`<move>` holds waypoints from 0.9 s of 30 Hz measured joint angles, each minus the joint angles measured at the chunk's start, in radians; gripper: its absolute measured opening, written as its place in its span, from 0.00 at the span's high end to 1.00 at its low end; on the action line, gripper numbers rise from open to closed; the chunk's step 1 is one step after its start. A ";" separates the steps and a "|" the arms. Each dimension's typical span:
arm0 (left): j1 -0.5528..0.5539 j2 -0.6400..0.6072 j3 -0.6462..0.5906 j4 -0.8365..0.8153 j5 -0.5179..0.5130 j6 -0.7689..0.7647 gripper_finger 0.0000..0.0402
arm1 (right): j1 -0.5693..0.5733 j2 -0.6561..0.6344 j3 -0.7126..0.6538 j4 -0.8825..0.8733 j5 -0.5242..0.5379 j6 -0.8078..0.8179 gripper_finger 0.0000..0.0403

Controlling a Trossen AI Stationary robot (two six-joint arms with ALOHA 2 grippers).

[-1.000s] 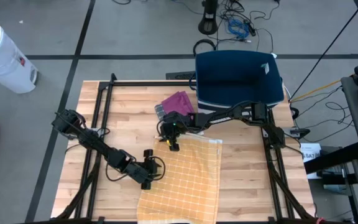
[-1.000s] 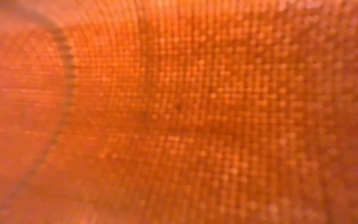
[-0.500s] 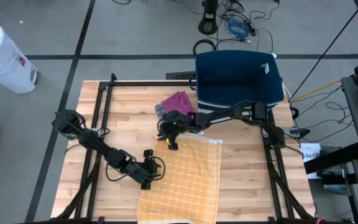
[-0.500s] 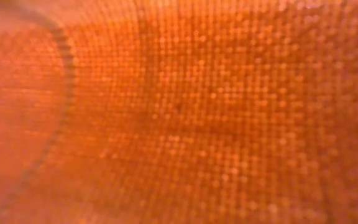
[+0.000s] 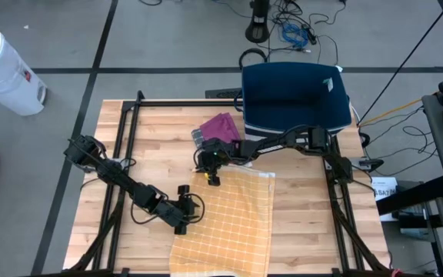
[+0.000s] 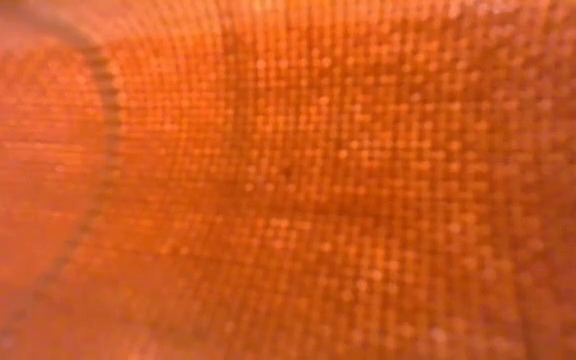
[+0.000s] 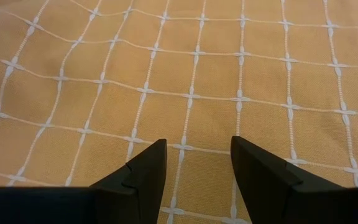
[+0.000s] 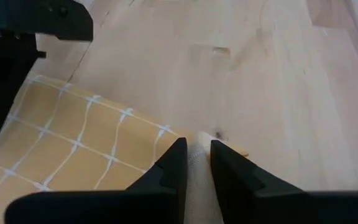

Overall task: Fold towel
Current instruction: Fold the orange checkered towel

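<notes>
A yellow towel [image 5: 225, 223] with a white grid lies spread flat on the wooden table. Its near end hangs over the table's near edge and fills the low view [image 6: 288, 180]. My right gripper [image 5: 212, 178] is at the towel's far left corner, shut on it. My left gripper [image 5: 192, 209] is open at the towel's left edge. In the left wrist view its fingers [image 7: 194, 165] stand apart just over the cloth [image 7: 191, 74]. My right gripper pinches the towel's far left corner between its two fingers, where a pale strip of cloth [image 8: 196, 158] shows in the narrow gap. The fingers slant down from the table's far right. The rest of the towel [image 8: 73, 137] lies flat on the table. Whether my left gripper touches the towel, I cannot tell.
A purple cloth [image 5: 220, 125] lies on the far part of the table beside a small dark object [image 5: 198, 137]. A blue bin [image 5: 294, 96] stands at the far edge. Black frame rails [image 5: 121, 138] run along both sides. Bare wood [image 5: 306, 223] lies right of the towel.
</notes>
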 joint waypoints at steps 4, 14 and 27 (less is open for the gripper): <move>0.000 0.000 0.000 0.000 0.000 0.001 0.54 | 0.000 0.002 0.000 0.008 0.000 -0.020 0.91; 0.000 0.000 0.000 -0.001 0.004 0.003 0.54 | -0.012 0.002 0.000 0.027 0.017 -0.024 0.99; -0.017 0.000 0.000 -0.010 0.004 0.003 0.54 | -0.036 0.002 0.000 0.029 0.217 0.215 1.00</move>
